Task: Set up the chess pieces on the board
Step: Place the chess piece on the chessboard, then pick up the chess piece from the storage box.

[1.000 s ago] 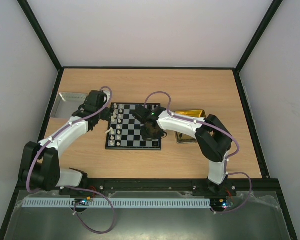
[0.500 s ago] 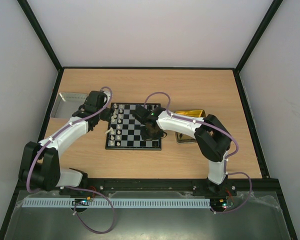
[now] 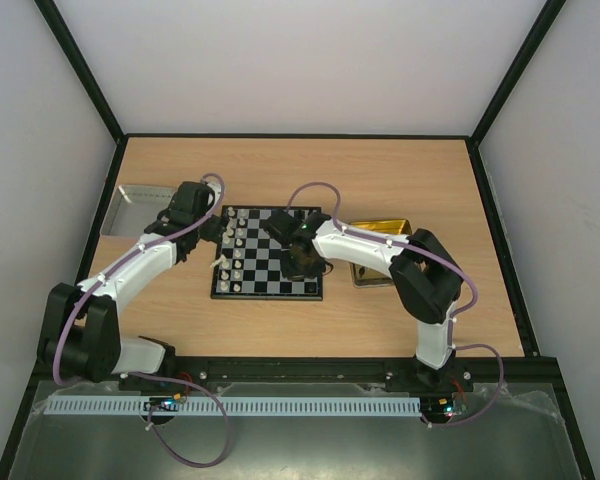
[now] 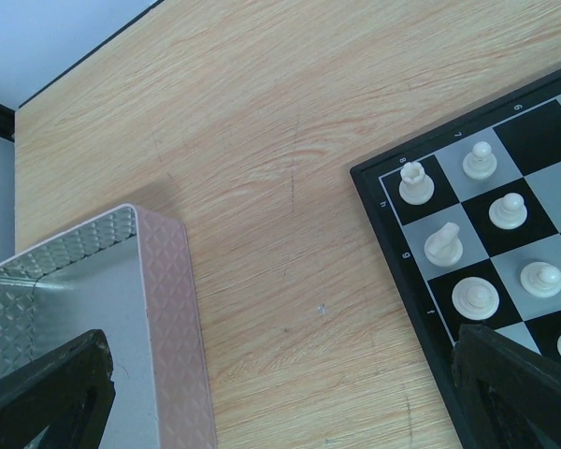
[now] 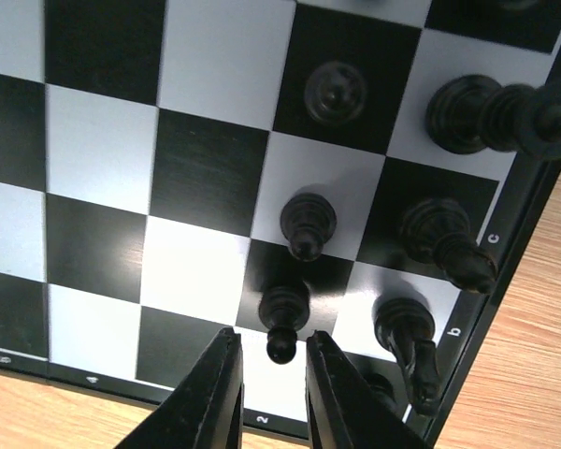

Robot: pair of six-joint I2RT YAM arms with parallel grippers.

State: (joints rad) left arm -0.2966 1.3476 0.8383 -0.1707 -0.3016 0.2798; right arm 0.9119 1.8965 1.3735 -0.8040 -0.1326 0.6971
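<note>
The board (image 3: 267,296) lies at the table's middle, with white chess pieces (image 3: 234,250) on its left columns and black ones on its right. My right gripper (image 3: 300,262) hovers over the board's right near corner. In the right wrist view it (image 5: 273,351) is slightly open, with its fingers on either side of the head of a black pawn (image 5: 284,313) that stands on the board, with small gaps showing. More black pieces (image 5: 441,238) stand beside it. My left gripper (image 3: 216,228) is open and empty at the board's left far corner, above bare wood (image 4: 279,341) next to white pieces (image 4: 444,243).
A shallow silver metal tray (image 3: 140,205) sits left of the board and shows in the left wrist view (image 4: 173,309). A yellow-tinted tray (image 3: 392,226) lies right of the board, partly under my right arm. Black enclosure rails border the table.
</note>
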